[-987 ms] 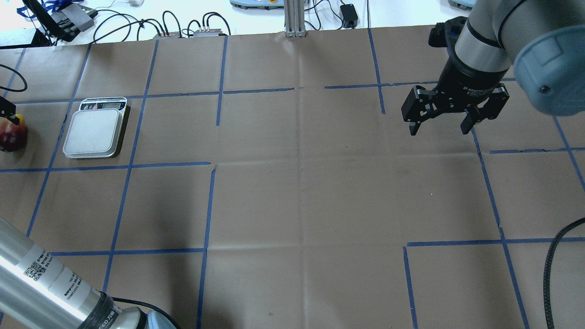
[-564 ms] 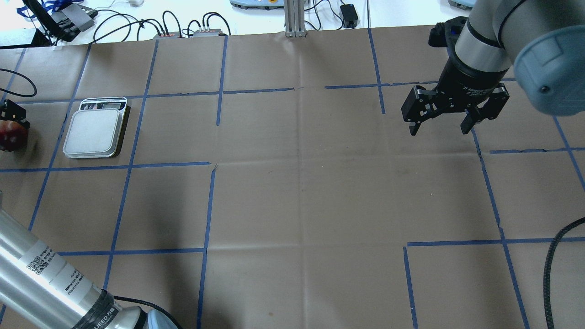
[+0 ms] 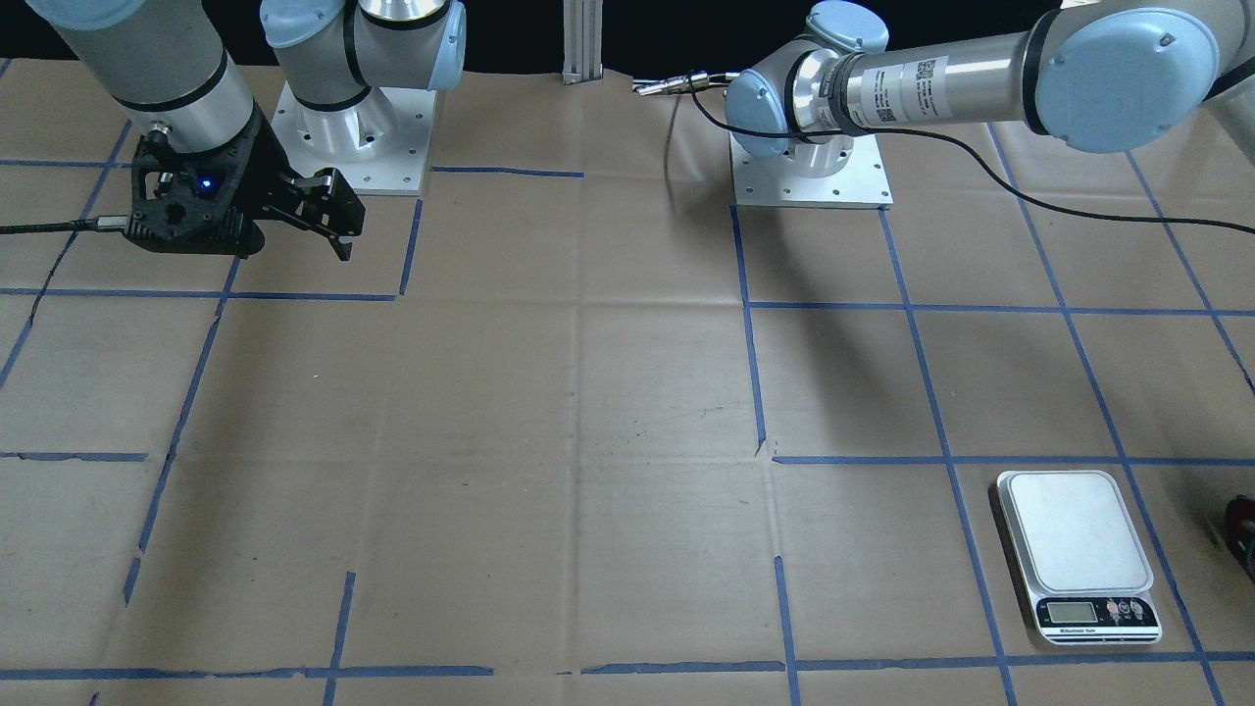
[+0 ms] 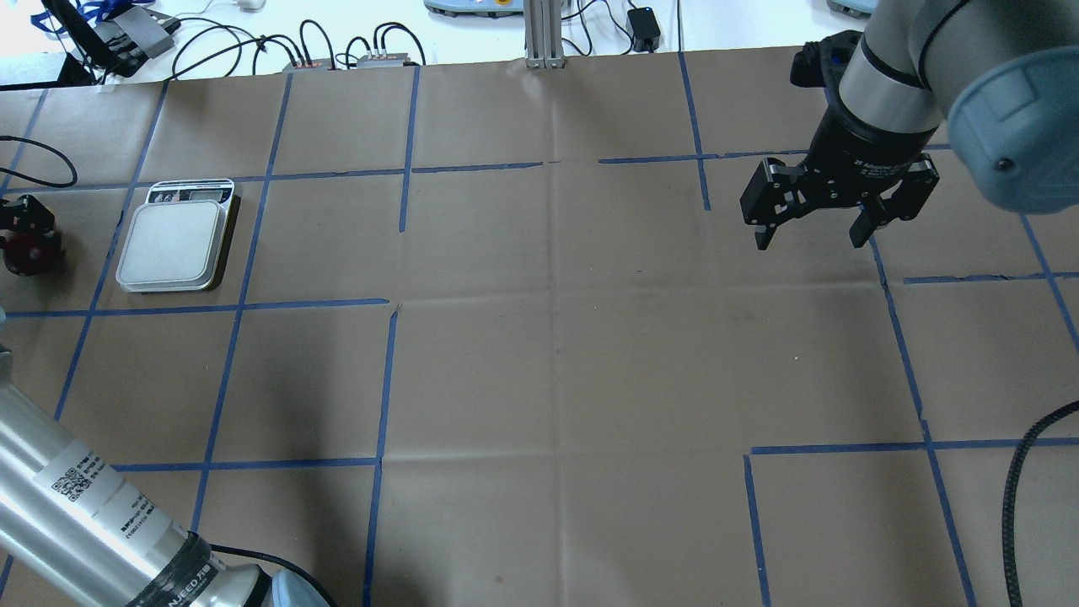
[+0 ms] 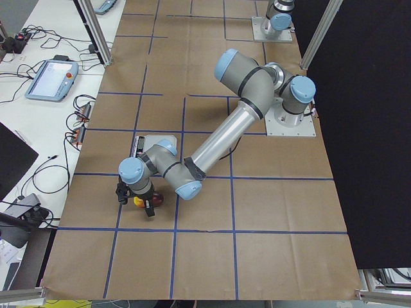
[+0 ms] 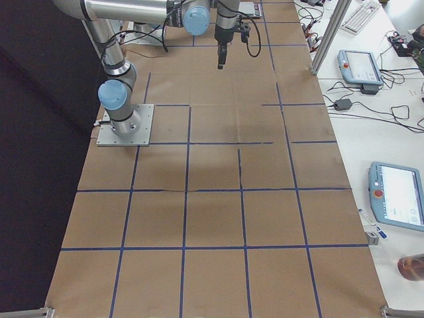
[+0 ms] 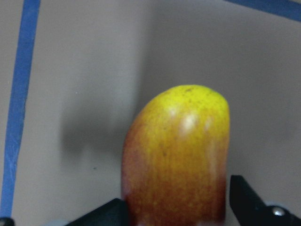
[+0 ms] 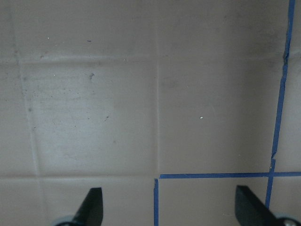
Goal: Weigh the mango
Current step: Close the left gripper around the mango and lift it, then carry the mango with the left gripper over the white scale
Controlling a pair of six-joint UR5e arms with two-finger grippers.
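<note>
The mango (image 7: 176,155), dark red fading to a yellow tip, sits between the fingers of my left gripper (image 7: 178,207), which is closing on it. In the overhead view the left gripper (image 4: 25,232) is around the mango (image 4: 30,255) at the table's far left edge, left of the scale (image 4: 173,244). The mango also shows at the front view's right edge (image 3: 1241,529) and in the left view (image 5: 146,201). The scale's platform (image 3: 1074,529) is bare. My right gripper (image 4: 809,232) hangs open and empty over the far right of the table, and shows open in its wrist view (image 8: 171,212).
Brown paper with blue tape lines (image 4: 388,379) covers the table. Cables and small boxes (image 4: 337,55) lie beyond the far edge. The arm bases (image 3: 809,167) are bolted on at the robot's side. A black cable (image 4: 1016,489) hangs at the right.
My left gripper has come down around the mango and begun to close. The right arm has not moved.
</note>
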